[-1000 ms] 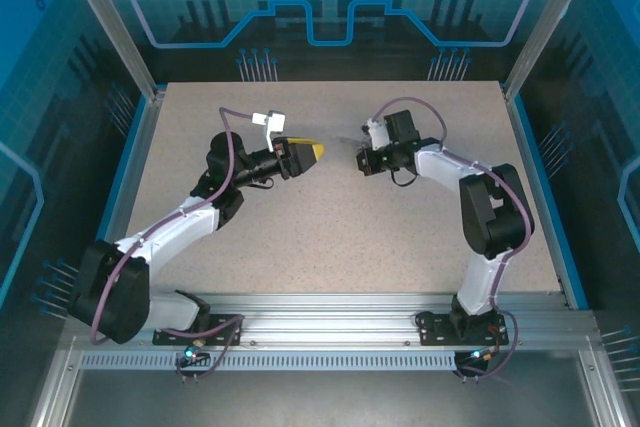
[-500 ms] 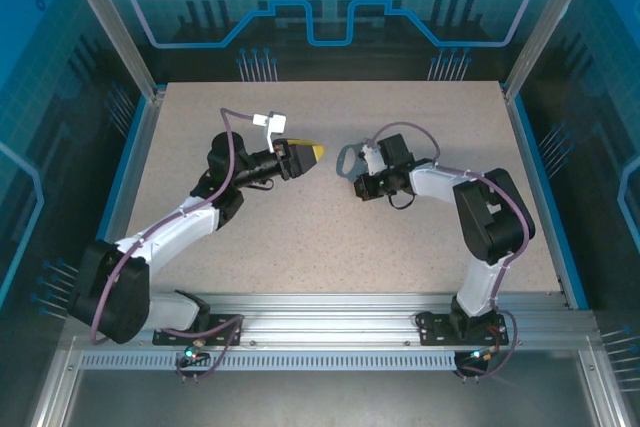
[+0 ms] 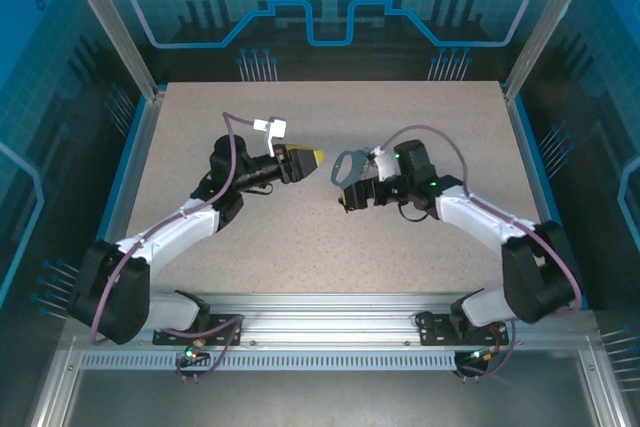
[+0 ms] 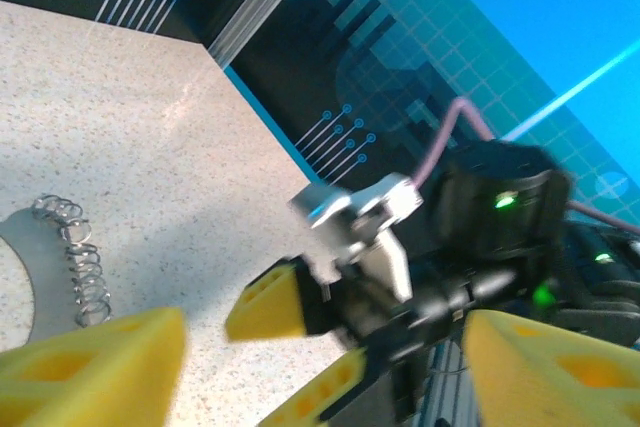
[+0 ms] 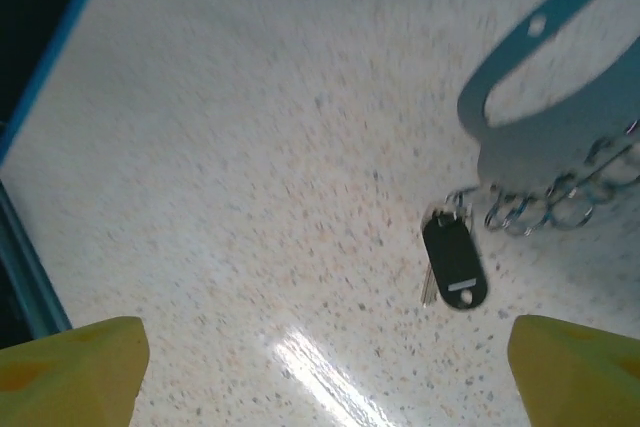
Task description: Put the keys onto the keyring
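The keyring [image 5: 545, 82] is a blue-grey flat oval loop at the upper right of the right wrist view, with a fringe of small silvery rings [image 5: 560, 202] below it. The key [image 5: 455, 259], with a black head and a short silvery blade, lies on the table touching that fringe. My right gripper [image 5: 325, 377] hovers open above the tabletop, near the key, holding nothing. In the top view the keyring [image 3: 347, 164] lies between my left gripper [image 3: 314, 155] and my right gripper [image 3: 347, 199]. My left gripper [image 4: 320, 387] is open and empty, facing the right gripper [image 4: 300, 347]; the keyring [image 4: 15, 267] sits at its right.
A speckled beige tabletop [image 3: 300, 237] is ringed by a blue rim and metal posts [image 3: 150, 92]. The right arm's elbow [image 3: 535, 272] reaches toward the right edge. A bright glare patch [image 5: 330, 377] lies on the table under the right gripper.
The right arm has stretched out, its elbow swinging right and nearer. Its gripper has shifted nearer, beside the keyring. The keyring now shows as a plain oval. The left arm has barely moved.
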